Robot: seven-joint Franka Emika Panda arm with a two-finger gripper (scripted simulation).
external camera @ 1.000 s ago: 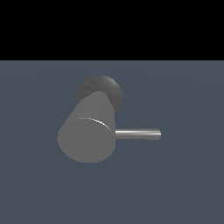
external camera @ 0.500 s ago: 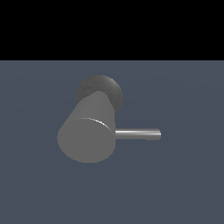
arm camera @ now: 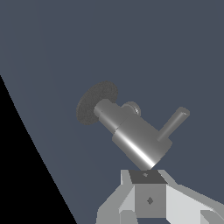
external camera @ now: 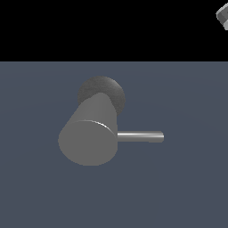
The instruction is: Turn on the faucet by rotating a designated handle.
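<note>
The faucet [external camera: 89, 140] is a thick matte grey cylinder lying with its flat round end towards the exterior camera, on a dark speckled disc base [external camera: 103, 91]. The handle [external camera: 140, 136], a thin shiny rod, sticks out of the cylinder's side towards the exterior view's right. In the wrist view the faucet [arm camera: 135, 140] lies just beyond my gripper [arm camera: 148, 179], with the handle [arm camera: 174, 124] pointing away from the body. Only the gripper's white and grey front shows. It touches nothing, and how its jaws stand is not clear.
The faucet stands on a flat blue-grey floor [external camera: 187, 187]. A small grey part of my arm [external camera: 222, 15] shows at the exterior view's top right corner, far from the faucet, against black background.
A small grey part of my arm has come into the exterior view's top right corner. The faucet and handle have not moved.
</note>
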